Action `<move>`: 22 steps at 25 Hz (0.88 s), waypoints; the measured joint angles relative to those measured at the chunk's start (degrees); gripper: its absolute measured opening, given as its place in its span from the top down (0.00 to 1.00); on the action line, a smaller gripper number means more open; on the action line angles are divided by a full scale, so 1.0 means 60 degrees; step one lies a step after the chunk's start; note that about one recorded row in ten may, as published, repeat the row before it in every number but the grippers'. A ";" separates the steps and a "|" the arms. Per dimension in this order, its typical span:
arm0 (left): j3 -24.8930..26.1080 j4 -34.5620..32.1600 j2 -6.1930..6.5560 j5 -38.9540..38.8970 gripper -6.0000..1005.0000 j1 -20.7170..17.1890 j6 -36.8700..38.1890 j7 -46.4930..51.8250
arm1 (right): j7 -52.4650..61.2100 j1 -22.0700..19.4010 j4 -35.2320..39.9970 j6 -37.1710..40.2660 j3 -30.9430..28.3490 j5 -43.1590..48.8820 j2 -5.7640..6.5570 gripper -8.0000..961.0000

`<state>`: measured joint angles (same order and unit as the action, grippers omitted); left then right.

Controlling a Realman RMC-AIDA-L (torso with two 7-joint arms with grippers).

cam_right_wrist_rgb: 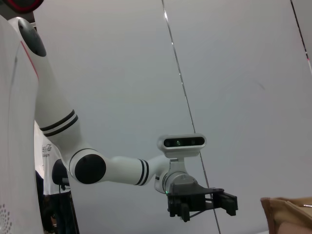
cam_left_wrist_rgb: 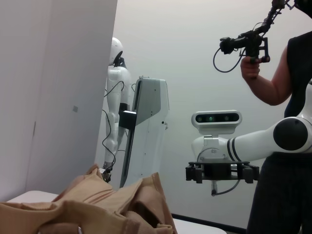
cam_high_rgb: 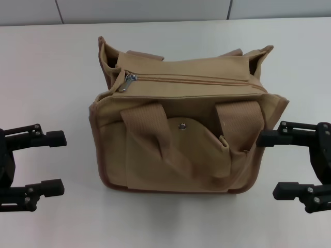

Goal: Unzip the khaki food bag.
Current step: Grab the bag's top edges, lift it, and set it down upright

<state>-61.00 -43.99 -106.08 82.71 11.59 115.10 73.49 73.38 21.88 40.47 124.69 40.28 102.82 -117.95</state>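
The khaki food bag [cam_high_rgb: 186, 139] stands in the middle of the white table [cam_high_rgb: 46, 72], its front pocket flap and metal snap [cam_high_rgb: 181, 126] facing me. Its top zipper [cam_high_rgb: 196, 80] is closed, and the silver pull [cam_high_rgb: 128, 81] lies at the bag's left end. My left gripper [cam_high_rgb: 56, 163] hovers open a short way off the bag's left side. My right gripper [cam_high_rgb: 271, 164] is open at the bag's right side, its upper fingertip [cam_high_rgb: 265, 138] close against the fabric. The left wrist view shows the bag's top [cam_left_wrist_rgb: 112, 209] and the right gripper [cam_left_wrist_rgb: 222, 173] beyond it.
Bare white tabletop surrounds the bag, with a grey wall [cam_high_rgb: 155, 10] behind. In the left wrist view a person [cam_left_wrist_rgb: 287, 97] holding a hand-held rig stands beyond the right arm, and a white humanoid robot [cam_left_wrist_rgb: 117, 97] stands by the far wall.
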 joint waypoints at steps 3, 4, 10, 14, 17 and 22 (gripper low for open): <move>0.0100 0.0000 -0.0027 0.0000 0.23 0.0001 -0.0008 0.0001 | -0.0003 0.0000 0.0013 0.0017 -0.0035 -0.0001 -0.0017 0.19; 0.0100 0.0000 -0.0027 0.0000 0.23 0.0001 -0.0008 0.0001 | -0.0003 0.0000 0.0013 0.0017 -0.0035 -0.0001 -0.0017 0.19; 0.0448 0.0034 -0.0175 0.0265 0.24 0.0013 -0.0152 0.0004 | -0.0055 -0.0007 0.0018 0.0018 -0.0062 0.0000 -0.0030 0.20; 0.1673 0.0103 -0.0749 0.1254 0.25 0.0121 -0.0369 -0.0212 | -0.0128 0.0002 -0.0045 -0.0082 -0.0206 0.0000 -0.0042 0.20; 0.2657 0.0059 -0.1322 0.1869 0.26 0.0113 -0.0442 -0.0813 | -0.0188 -0.0004 -0.0068 -0.0128 -0.0570 -0.0002 -0.0046 0.20; 0.3543 0.0044 -0.1896 0.2571 0.27 0.0059 -0.0698 -0.1397 | -0.0234 -0.0057 -0.0197 -0.0137 -0.0922 -0.0012 -0.0046 0.21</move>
<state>-39.74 -43.72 -117.46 98.14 11.95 110.91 65.11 71.97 21.54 39.29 123.87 34.75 102.75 -118.23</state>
